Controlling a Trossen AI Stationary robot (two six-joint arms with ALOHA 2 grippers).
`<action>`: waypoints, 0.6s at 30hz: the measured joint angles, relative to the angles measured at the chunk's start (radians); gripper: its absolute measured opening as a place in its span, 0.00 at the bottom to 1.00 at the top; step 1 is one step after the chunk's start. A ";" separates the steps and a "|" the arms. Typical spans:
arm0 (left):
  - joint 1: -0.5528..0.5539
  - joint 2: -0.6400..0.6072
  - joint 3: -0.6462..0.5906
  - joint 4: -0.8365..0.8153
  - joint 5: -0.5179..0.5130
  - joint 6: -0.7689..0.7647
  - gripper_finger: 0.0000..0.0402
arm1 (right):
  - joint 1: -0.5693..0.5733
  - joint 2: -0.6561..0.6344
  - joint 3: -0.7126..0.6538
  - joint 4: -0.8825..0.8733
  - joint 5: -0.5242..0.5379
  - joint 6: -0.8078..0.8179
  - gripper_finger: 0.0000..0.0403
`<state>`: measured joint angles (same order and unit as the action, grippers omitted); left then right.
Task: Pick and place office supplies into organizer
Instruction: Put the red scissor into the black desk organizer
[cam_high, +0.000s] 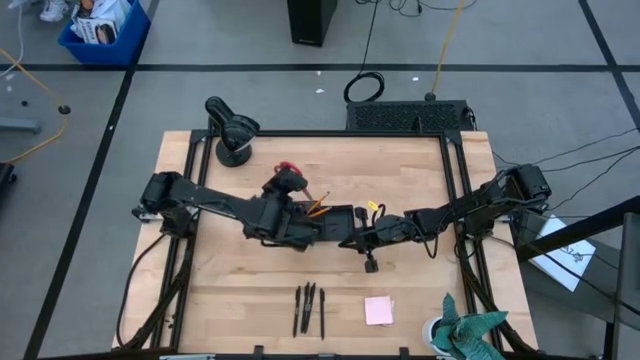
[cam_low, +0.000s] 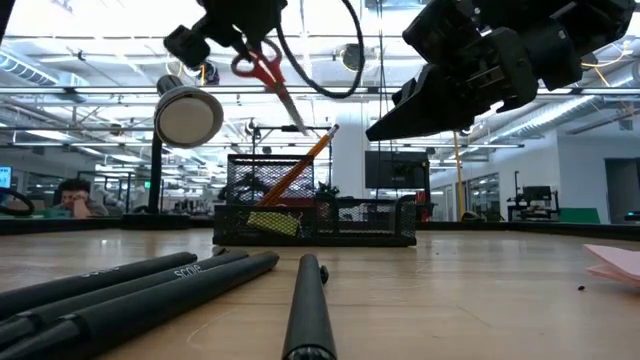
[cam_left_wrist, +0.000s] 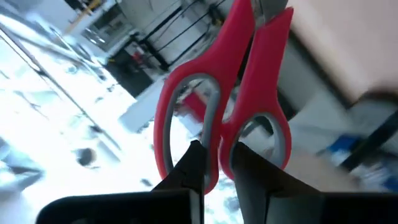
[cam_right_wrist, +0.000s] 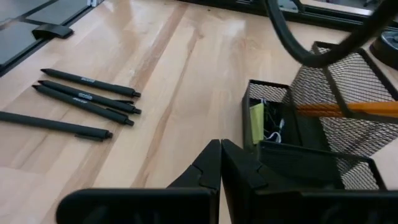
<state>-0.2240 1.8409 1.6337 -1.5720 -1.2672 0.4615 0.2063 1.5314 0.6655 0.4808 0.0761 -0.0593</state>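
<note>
My left gripper (cam_left_wrist: 217, 158) is shut on the red-handled scissors (cam_low: 268, 75) and holds them in the air above the black mesh organizer (cam_low: 315, 215); in the high view the scissors (cam_high: 288, 172) are over its far left part. An orange pencil (cam_low: 300, 165) leans tilted in the organizer's tall cup, and a small yellow piece (cam_right_wrist: 257, 121) stands in a low compartment. My right gripper (cam_right_wrist: 221, 152) is shut and empty, hovering just off the organizer's near side (cam_high: 348, 241). Several black pens (cam_high: 308, 310) and a pink sticky-note pad (cam_high: 379, 310) lie on the table near its near edge. My left gripper holds the scissors by the handle loops (cam_left_wrist: 214, 134), at the end away from the blades. One finger (cam_left_wrist: 194, 163) sits at one loop and the other finger (cam_left_wrist: 249, 171) at the other, with the loops' inner rims pinched between them. The scissors are lifted clear, blades (cam_low: 292, 110) slanting down toward the organizer.
A round black dome-shaped device (cam_high: 232, 130) stands at the table's far left corner. A teal-green plant in a white pot stands at the near right corner. Bare wood stretches between the organizer and the pens.
</note>
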 joint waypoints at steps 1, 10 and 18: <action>0.006 0.000 0.000 -0.002 -0.015 0.033 0.13 | 0.000 0.000 0.000 0.000 0.000 0.000 0.01; 0.012 -0.010 -0.004 0.006 -0.004 0.197 0.08 | 0.000 0.000 -0.035 0.024 0.001 0.022 0.01; 0.023 -0.010 -0.046 0.099 -0.017 0.358 0.01 | -0.001 0.000 -0.042 0.026 0.004 0.017 0.01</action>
<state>-0.2005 1.8305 1.5872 -1.4726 -1.2845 0.8192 0.2050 1.5314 0.6235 0.5067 0.0803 -0.0422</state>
